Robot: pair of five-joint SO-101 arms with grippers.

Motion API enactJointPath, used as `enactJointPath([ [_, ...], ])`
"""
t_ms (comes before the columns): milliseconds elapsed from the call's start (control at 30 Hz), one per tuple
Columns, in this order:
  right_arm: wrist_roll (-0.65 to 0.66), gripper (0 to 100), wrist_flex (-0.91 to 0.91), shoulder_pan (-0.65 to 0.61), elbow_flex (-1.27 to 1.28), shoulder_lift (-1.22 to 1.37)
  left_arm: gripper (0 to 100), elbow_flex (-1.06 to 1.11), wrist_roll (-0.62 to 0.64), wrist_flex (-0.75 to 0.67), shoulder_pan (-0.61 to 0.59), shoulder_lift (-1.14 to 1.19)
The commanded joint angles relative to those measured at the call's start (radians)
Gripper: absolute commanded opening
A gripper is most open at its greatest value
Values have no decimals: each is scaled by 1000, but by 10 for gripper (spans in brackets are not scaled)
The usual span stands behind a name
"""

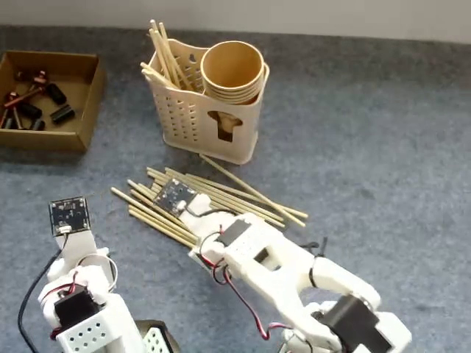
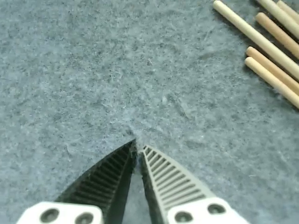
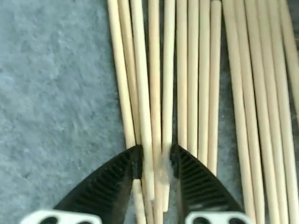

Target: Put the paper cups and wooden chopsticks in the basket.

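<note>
A cream basket (image 1: pixel 193 121) stands at the back of the table, holding stacked paper cups (image 1: pixel 232 70) and a few wooden chopsticks (image 1: pixel 163 53). Many more chopsticks (image 1: pixel 235 197) lie in a loose pile in front of it. My right arm (image 1: pixel 254 257) leans over that pile. Its gripper (image 3: pixel 155 156) is down among the chopsticks (image 3: pixel 196 79), closing on two or three of them. My left gripper (image 2: pixel 138 148) is shut and holds nothing, just above the grey felt. Several chopstick ends (image 2: pixel 273 53) lie a short way off to its side.
A brown cardboard box (image 1: pixel 90 103) with small black and red parts (image 1: pixel 33 103) sits at the back left. My left arm (image 1: pixel 73 276) is at the front left. Grey felt covers the table, with open room to the right of the basket.
</note>
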Motion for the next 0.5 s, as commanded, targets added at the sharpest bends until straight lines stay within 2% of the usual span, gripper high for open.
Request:
enactJointPath([
  [0, -5, 112, -24, -12, -59, 50, 6, -27, -8, 2, -16, -4],
  [100, -5, 108, -24, -12, -67, 61, 6, -25, -8, 2, -16, -4],
  [200, -2, 46, -24, -10, -70, 67, 6, -24, -8, 2, -16, -4],
  [333, 100, 6, -19, -7, -67, 58, 6, -22, -8, 0, -16, -4],
  [467, 106, 6, 91, 35, -76, 54, 6, -22, -8, 0, -16, -4],
])
